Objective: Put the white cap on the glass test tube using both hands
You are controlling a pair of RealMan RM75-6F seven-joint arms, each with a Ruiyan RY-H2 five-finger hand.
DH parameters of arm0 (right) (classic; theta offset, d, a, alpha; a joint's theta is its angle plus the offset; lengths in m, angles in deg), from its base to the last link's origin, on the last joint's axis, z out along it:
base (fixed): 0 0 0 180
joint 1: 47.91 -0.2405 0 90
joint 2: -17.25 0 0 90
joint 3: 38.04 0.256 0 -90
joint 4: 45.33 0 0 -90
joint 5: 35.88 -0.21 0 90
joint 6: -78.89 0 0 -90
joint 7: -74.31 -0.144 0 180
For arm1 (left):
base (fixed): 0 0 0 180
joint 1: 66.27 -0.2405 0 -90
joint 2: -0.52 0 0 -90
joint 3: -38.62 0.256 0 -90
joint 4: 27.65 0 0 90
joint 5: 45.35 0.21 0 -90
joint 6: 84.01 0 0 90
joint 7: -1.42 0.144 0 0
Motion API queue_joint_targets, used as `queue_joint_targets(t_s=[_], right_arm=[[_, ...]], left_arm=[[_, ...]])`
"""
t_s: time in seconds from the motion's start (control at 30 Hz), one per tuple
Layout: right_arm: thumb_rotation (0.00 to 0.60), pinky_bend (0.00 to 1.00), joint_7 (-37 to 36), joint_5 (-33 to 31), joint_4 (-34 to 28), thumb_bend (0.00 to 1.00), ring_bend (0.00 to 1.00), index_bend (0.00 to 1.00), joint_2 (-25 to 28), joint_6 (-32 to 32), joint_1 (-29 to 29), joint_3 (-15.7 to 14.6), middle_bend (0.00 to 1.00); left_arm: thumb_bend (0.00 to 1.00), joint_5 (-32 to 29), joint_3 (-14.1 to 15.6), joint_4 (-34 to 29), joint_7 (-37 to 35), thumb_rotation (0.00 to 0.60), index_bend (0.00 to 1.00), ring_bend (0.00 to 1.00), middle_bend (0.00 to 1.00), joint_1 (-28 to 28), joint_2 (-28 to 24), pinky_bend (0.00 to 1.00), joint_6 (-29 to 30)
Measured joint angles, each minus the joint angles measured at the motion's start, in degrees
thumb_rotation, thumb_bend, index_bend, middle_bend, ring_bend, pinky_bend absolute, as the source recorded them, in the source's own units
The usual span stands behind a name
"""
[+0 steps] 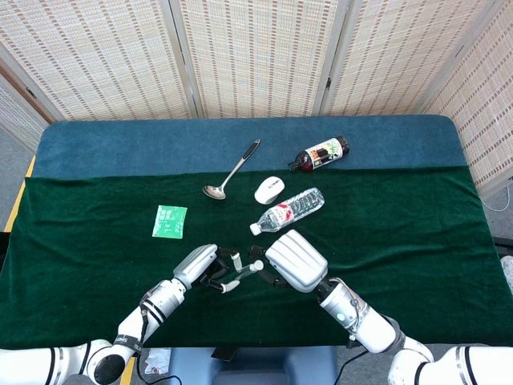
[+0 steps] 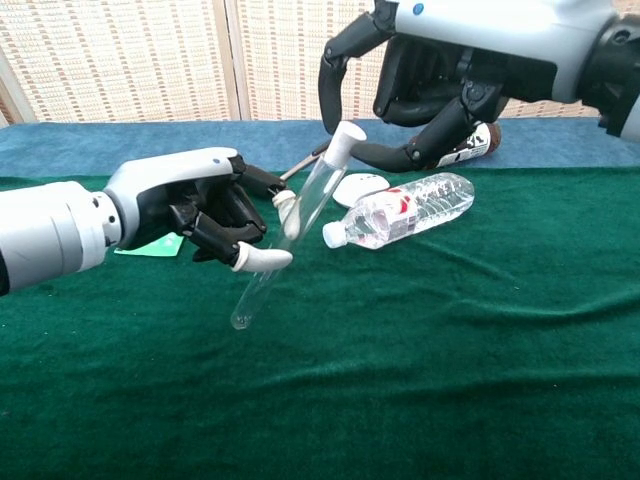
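Table (image 1: 417, 265): covered in dark green cloth, with blue cloth along the far edge; both hands are raised above its near middle.
Right hand (image 2: 440, 85): held high over the upper end of the tube, palm down, fingers curled around the cap's place; in the chest view one fingertip lies just beside the cap, but whether the cap is pinched or merely touched cannot be told.
Left hand (image 2: 205, 205): held level on the left, fingers closed on the mid-length of the tube, which is pinched between a white fingertip and the thumb.
Glass test tube (image 2: 287, 240): held clear of the table, tilted, its rounded bottom nearer and lower left, its mouth up and right.
White cap (image 2: 346, 133): seen on the tube's mouth; full seating cannot be judged.
Step in hand: seating of the cap is judged nearly done.
How it is done well: the tube should be kept steady by the left hand while the cap is pressed along the tube's axis; sideways force on the glass is to be avoided, since the tube could slip or crack.
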Motion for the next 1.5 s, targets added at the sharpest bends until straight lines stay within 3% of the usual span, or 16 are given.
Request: queue_joint_targets(t_s=[1.33, 1.5], right_arm=[[0.600, 1.00, 6.56, -6.64, 2.73, 0.51, 1.00, 0.78, -4.03, -2.48, -3.35, -0.68, 1.00], [0.600, 1.00, 6.89, -6.91, 3.40, 0.51, 1.00, 0.68, -4.71, -2.54, -3.73, -0.76, 1.00]], left_arm=[[0.54, -1.25, 0.07, 0.62, 2.18, 0.600, 0.72, 0.98, 0.99, -0.10, -0.82, 0.86, 1.29], [0.54, -1.30, 0.10, 0.67, 2.29, 0.600, 0.72, 0.98, 1.00, -0.14, -0.92, 0.86, 1.36]])
